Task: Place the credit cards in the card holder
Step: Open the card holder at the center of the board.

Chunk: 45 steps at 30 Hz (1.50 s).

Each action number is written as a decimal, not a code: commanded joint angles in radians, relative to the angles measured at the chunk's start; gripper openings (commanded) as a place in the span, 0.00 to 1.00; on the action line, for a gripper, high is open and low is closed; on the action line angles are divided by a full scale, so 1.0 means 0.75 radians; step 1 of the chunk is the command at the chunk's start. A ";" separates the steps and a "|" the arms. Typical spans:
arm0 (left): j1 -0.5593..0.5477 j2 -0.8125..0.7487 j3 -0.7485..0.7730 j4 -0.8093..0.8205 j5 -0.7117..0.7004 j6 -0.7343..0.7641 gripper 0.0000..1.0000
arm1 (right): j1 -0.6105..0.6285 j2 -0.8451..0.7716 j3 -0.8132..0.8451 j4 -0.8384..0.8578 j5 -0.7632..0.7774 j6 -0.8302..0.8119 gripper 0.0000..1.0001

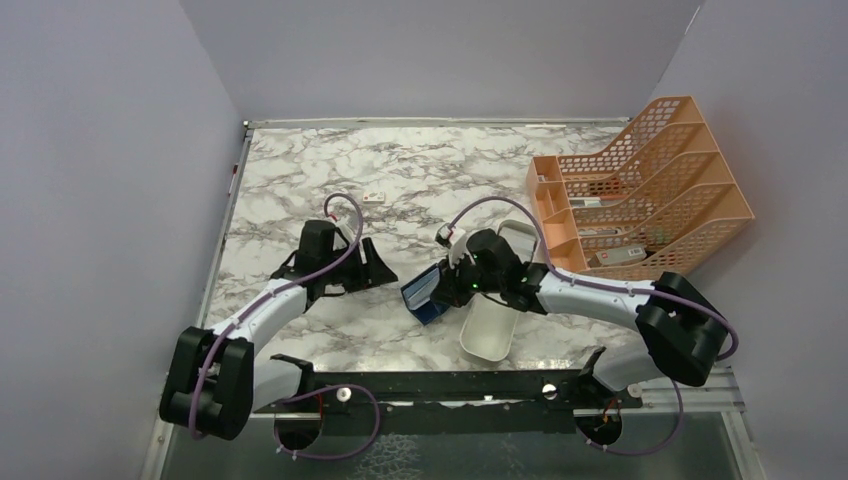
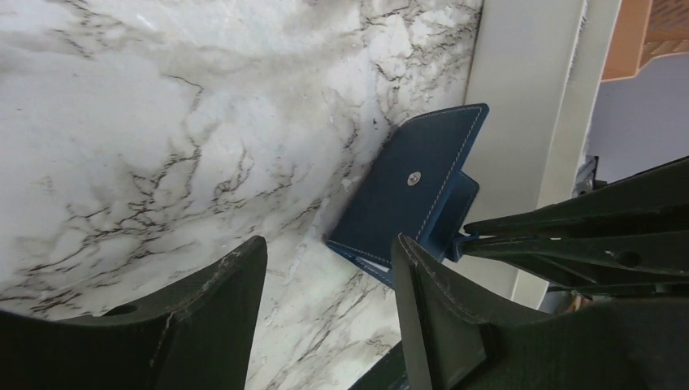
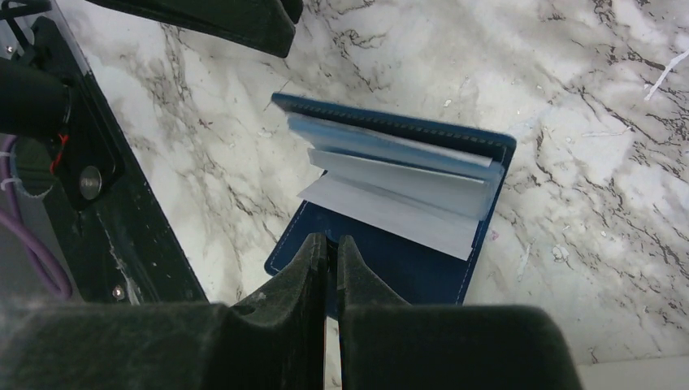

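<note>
The right gripper [image 3: 331, 240] pinches one navy panel of the card holder [image 3: 390, 272], its fingers pressed nearly together on the thin edge. The holder stands propped open on the marble counter [image 1: 400, 160], about midway between the left and right edges and nearer the front edge than the back. The wrist view shows its lighter blue inner side. Pale flat leaves [image 3: 390, 213] fan out from the fold there, and it is unclear whether they are cards or pocket flaps.

The left gripper [image 2: 329, 248] hangs just left of the holder with its fingers spread wide, gripping nothing and touching nothing. Its own camera looks between them at the holder's stitched outer face and the snap stud [image 2: 414, 177].

A long white tray [image 1: 488, 330] lies just right of the holder, toward the front edge. An orange mesh file rack [image 1: 640, 190] stands at the counter's right edge, toward the back corner.
</note>
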 commanded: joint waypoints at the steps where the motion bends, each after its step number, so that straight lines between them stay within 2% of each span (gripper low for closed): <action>1: -0.001 0.058 -0.005 0.196 0.188 -0.064 0.62 | -0.003 -0.050 -0.017 0.013 -0.036 0.005 0.02; 12: -0.018 0.119 0.095 0.188 0.329 -0.003 0.68 | -0.003 -0.038 0.020 -0.006 -0.007 -0.033 0.02; 20: -0.042 0.223 0.194 0.065 0.278 0.113 0.69 | -0.003 -0.034 0.048 -0.012 0.008 -0.076 0.02; 35: -0.190 0.444 0.355 -0.057 0.093 0.212 0.69 | -0.003 -0.034 0.029 -0.011 0.025 -0.101 0.02; 37: -0.194 0.456 0.364 -0.069 0.090 0.220 0.64 | -0.003 -0.034 0.023 -0.004 0.024 -0.101 0.02; 40: -0.193 0.470 0.370 -0.077 0.080 0.226 0.47 | -0.004 -0.030 0.020 0.000 0.029 -0.100 0.02; 43: -0.194 0.468 0.374 -0.093 0.089 0.236 0.39 | -0.003 -0.030 0.015 0.007 0.038 -0.094 0.02; 45: -0.193 0.452 0.369 -0.104 0.087 0.241 0.28 | -0.003 -0.031 0.014 0.010 0.045 -0.092 0.02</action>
